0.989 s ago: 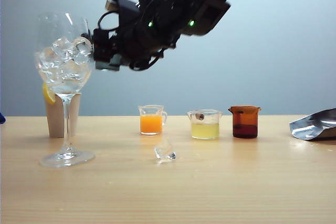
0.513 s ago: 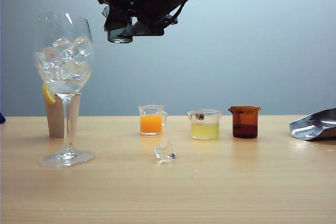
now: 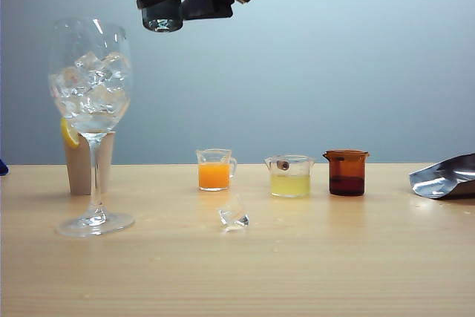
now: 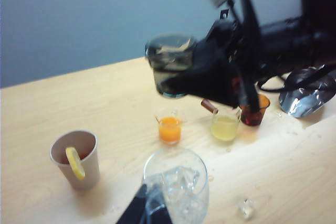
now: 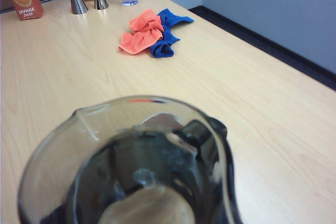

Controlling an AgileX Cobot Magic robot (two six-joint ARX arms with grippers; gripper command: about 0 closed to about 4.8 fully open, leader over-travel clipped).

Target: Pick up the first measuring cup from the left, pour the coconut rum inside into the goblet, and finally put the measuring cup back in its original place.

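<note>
Measuring cup [image 3: 162, 14] first: in the exterior view we see it high above the table, near the top edge, carried upright by the right gripper [image 3: 182, 1], whose fingers are clamped on it. It hangs up and to the right of the goblet [image 3: 90, 79], well clear of the rim. A second ago the cup lay tipped against the rim of the goblet; now it has swung up, away and level, so we judge the pour done and the return still ahead. The risk we see is the descent: the gap to the left of the orange cup [image 3: 214, 169] sits between that cup and the goblet's foot, and a careless path could knock either one. A loose ice cube [image 3: 234, 215] lies on the table [image 3: 334, 257] nearby.

From the left wrist view, the cup hangs in the air above the row of cups, the dark gripper wrapped round it. The left gripper [image 4: 149, 208] hovers over the ice-filled goblet; its jaws are shut on nothing.

From the right wrist view, the cup fills the foreground; we cannot make out any coconut rum inside, though leftover drops could spill if it tilts.
</note>
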